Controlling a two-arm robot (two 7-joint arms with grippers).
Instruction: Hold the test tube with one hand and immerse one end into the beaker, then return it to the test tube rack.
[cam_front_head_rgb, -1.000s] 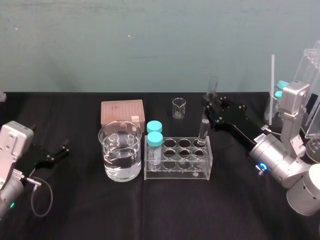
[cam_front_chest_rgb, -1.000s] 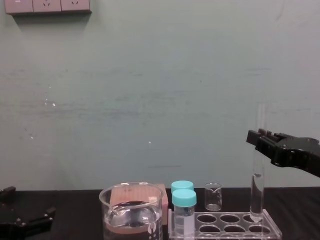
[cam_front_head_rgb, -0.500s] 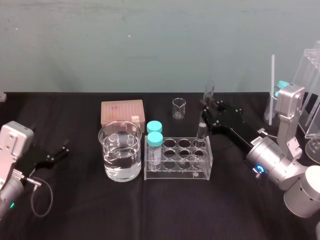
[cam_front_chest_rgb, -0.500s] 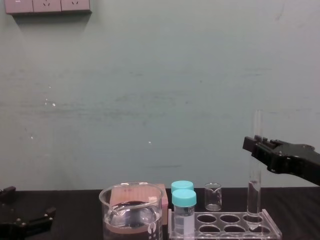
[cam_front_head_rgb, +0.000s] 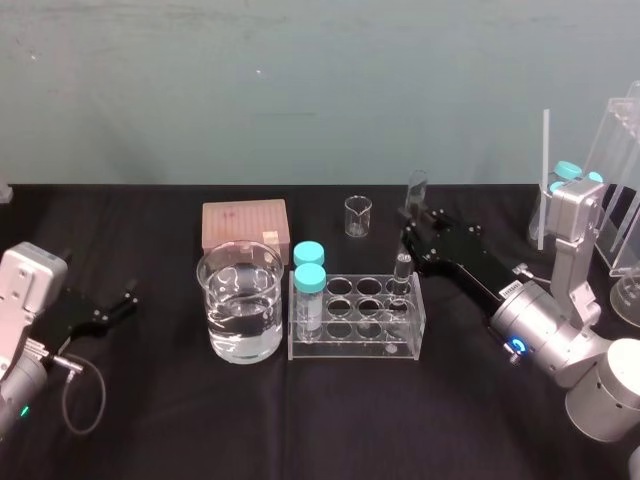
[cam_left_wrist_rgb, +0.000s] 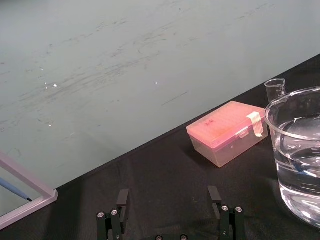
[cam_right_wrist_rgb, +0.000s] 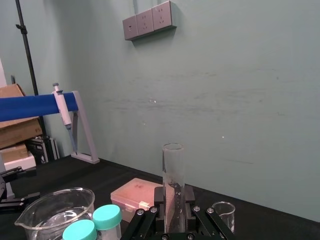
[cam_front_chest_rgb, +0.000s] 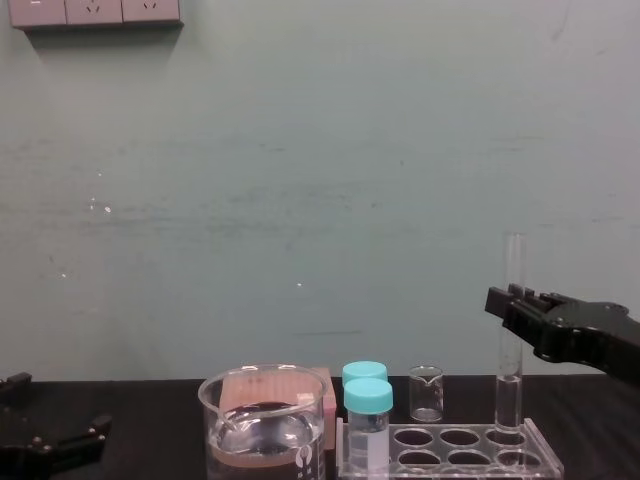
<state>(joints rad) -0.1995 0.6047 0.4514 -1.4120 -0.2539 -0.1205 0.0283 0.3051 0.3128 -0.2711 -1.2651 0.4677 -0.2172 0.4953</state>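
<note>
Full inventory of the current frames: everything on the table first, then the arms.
large wide clear glass beaker: 1, clear, part-filled with clear liquid, left of the rack
clear acrylic test tube rack: 1, clear, table centre
long thin clear glass test tube: 1, clear, upright, lower end in the rack's right end
short teal-capped vials: 2, teal caps, rack's left end
tiny clear glass beaker: 1, clear, behind the rack
pink lidded plastic box: 1, pink, behind the large beaker
clear acrylic stand: 1, clear, table's right edge
grey wall sockets: 3, grey, on the wall
left gripper: black, open, parked at the table's left
right gripper: black, shut on the test tube
</note>
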